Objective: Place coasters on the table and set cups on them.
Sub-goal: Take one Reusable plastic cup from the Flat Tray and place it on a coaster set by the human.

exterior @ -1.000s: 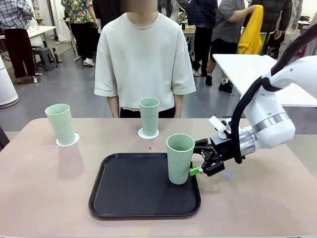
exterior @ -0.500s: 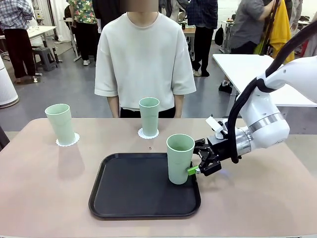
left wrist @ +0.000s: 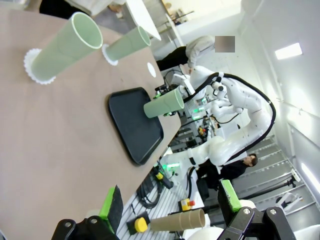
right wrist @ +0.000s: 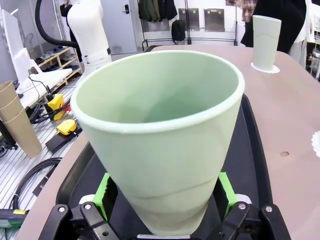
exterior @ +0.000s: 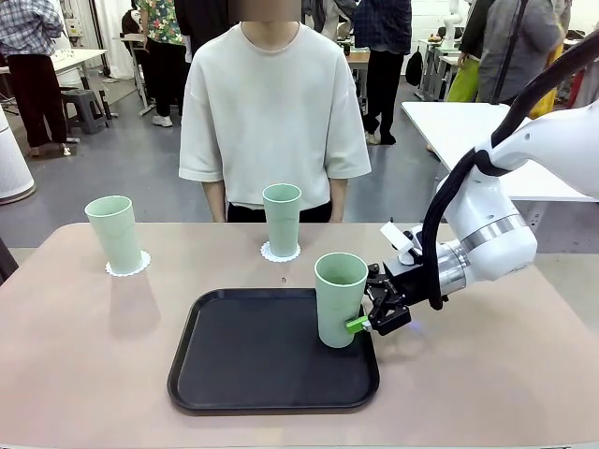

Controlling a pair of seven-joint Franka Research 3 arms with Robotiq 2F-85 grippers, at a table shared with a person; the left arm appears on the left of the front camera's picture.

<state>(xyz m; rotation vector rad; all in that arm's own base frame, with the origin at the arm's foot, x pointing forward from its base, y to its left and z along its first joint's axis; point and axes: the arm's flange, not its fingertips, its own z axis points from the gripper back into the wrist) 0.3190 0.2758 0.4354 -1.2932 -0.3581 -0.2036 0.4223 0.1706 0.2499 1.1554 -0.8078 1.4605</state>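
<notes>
Three mint-green cups are on show. One cup stands on a scalloped white coaster at the far left of the beige tabletop. A second cup stands on its own coaster at the far middle, right in front of the person in a pale T-shirt standing at the far edge.

The third cup is upright in the far right corner of the black tray, which lies in the middle of the tabletop. The right arm reaches in from the right, and its right gripper sits low beside that cup, one green pad right up against the cup's lower wall.

From the right wrist, this cup towers between the two green pads, one on each side of its base. The jaws are spread wide around it and I cannot tell whether the pads are pressing the wall or just beside it. The cup's base is on the tray floor. Farther off in that view, another cup stands on its coaster, and the edge of the middle cup's coaster peeks in at the right edge, with the cup on it out of view.

Over on the left wrist view, the left gripper hangs off to the side of the tabletop, jaws wide open with nothing between them. All three cups and the tray lie well away from it.
</notes>
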